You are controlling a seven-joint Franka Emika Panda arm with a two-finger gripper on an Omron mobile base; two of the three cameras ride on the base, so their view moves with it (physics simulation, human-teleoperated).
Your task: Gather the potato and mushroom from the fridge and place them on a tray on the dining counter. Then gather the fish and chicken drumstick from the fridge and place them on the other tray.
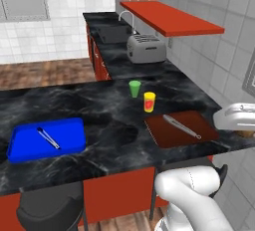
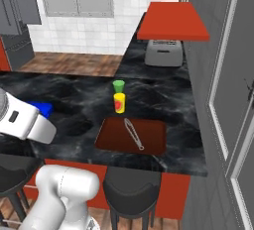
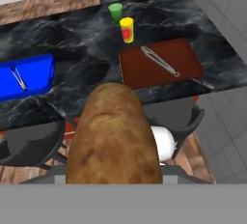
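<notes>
The potato (image 3: 113,138), brown and mottled, sits large in the foreground of the hand view, grasped in the claw and held in the air above the stools at the near edge of the dining surface (image 1: 109,125). On that black veined slab lies the blue tray (image 1: 47,139) with a pair of metal tongs (image 1: 48,138) in it, well to the left. Well apart to the right rests a dark red tray (image 1: 182,128) carrying a second pair of tongs (image 1: 182,126). Just beyond it stand a yellow cup (image 1: 149,101) and a green cup (image 1: 134,88), near each other. Farther back, on the side counter, a toaster (image 1: 146,48) sits under a red shelf (image 1: 169,17).
</notes>
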